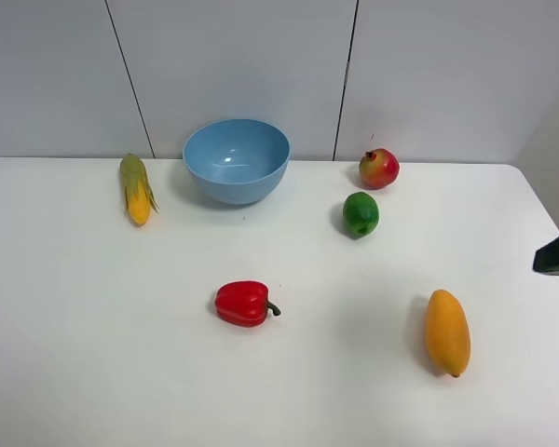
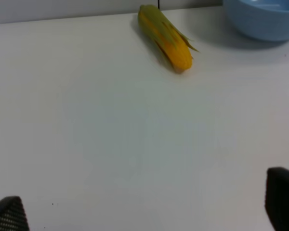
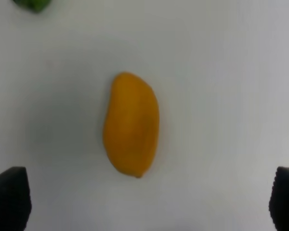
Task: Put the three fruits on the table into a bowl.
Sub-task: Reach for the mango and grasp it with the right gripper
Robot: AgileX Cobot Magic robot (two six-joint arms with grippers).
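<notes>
On the white surface [image 1: 93, 326], toward the right front: an elongated orange-yellow mango [image 1: 447, 332], lying flat, touching nothing else. Above and clear of it, the right hand [image 3: 147, 202], spread wide and empty, with its dark fingertips [image 3: 9, 197] well apart from the fruit, one to each side. In the right wrist view, mango [image 3: 131, 124] centred ahead of the gap between the fingertips, long axis running along the hand's reach, tapered end nearest the hand. From the high camera, only a dark bit of the right arm [image 1: 556, 253] at the right edge, to the right of the mango and a little farther back, not touching it.

Farther back: a round green lime [image 1: 361, 214], and just behind it a red-and-yellow apple-like fruit [image 1: 378, 169] with a dark stem tip, near each other but apart. Left of those two, a light-blue bowl [image 1: 236, 186], upright. All three fruits outside it, on the surface.

Left hand [image 2: 144, 207] also spread, gripping nothing, over bare surface, with a corn cob [image 2: 166, 38] in green husk well ahead of it. Near the middle of the surface, a red bell pepper [image 1: 243, 303] with green stem.
</notes>
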